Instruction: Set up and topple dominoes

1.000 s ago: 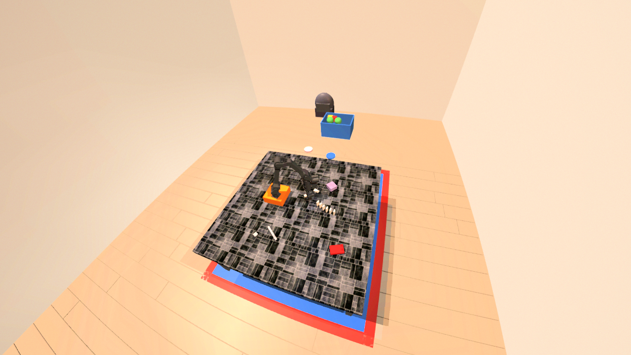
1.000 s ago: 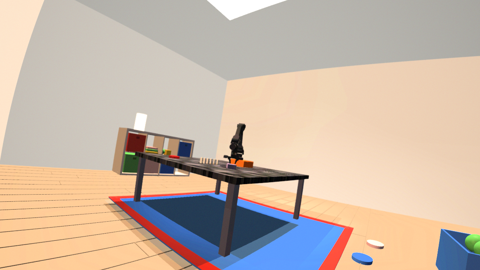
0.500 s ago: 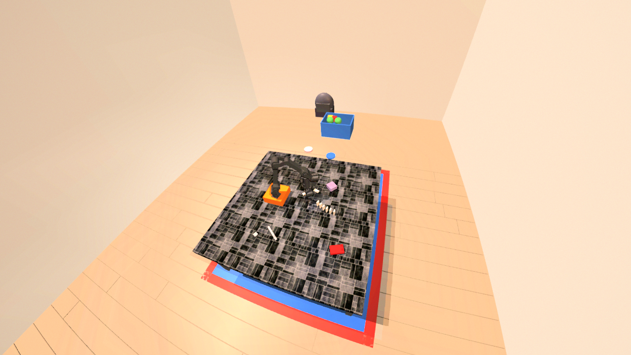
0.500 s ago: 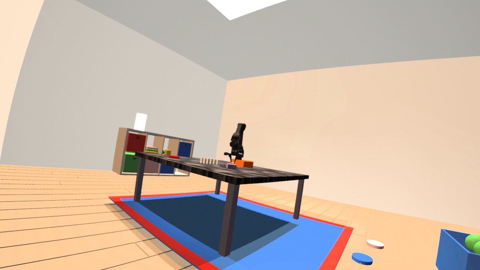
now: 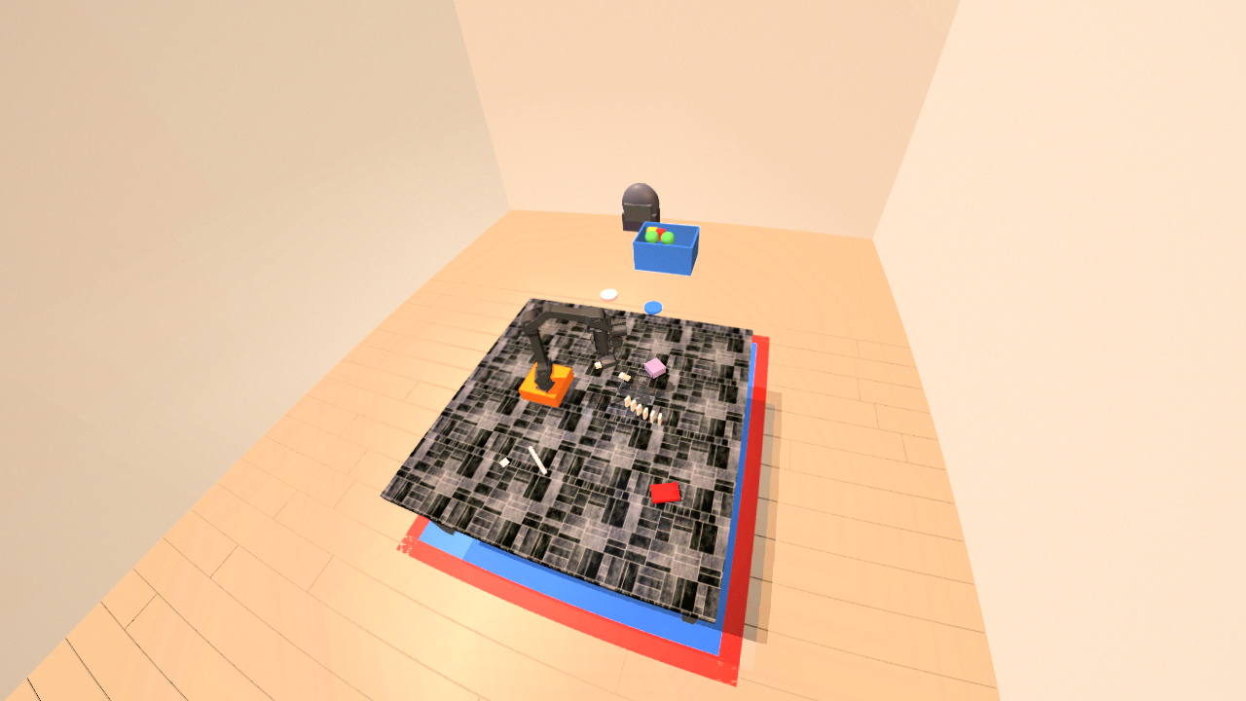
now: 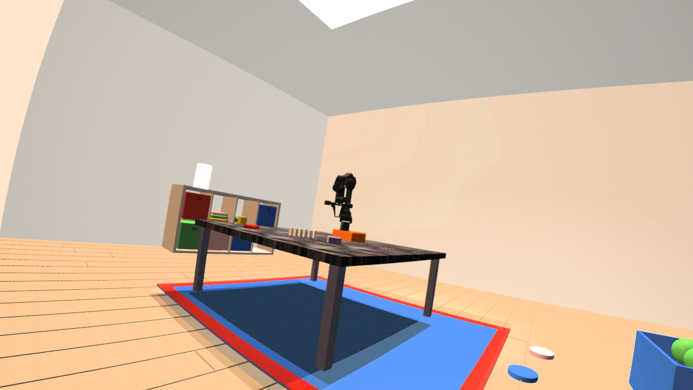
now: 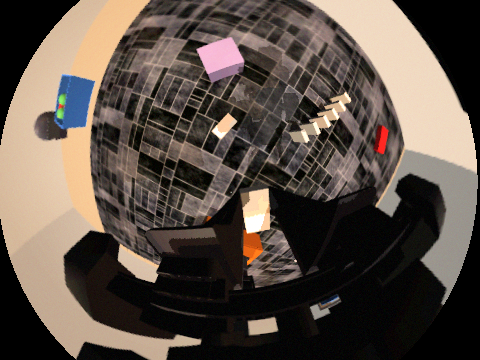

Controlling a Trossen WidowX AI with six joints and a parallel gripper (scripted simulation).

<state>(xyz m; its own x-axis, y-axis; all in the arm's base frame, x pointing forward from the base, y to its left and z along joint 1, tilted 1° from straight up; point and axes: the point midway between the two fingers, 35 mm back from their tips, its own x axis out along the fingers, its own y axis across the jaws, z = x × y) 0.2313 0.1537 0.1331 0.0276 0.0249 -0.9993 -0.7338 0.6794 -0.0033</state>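
Over the table's far half, the black parallel-jaw gripper (image 5: 603, 364) (image 7: 254, 194) grips one cream rectangular domino (image 5: 598, 365) (image 7: 256, 211), raised, probably so it can be carried clear of the row. One loose cream domino (image 5: 624, 376) (image 7: 224, 126) lies flat near one pink block (image 5: 655, 367) (image 6: 333, 239) (image 7: 221, 59). Standing row of cream dominoes (image 5: 642, 410) (image 6: 301, 232) (image 7: 320, 120): looks like six, evenly spaced, likely so each topples the next. Two to add, apparently.
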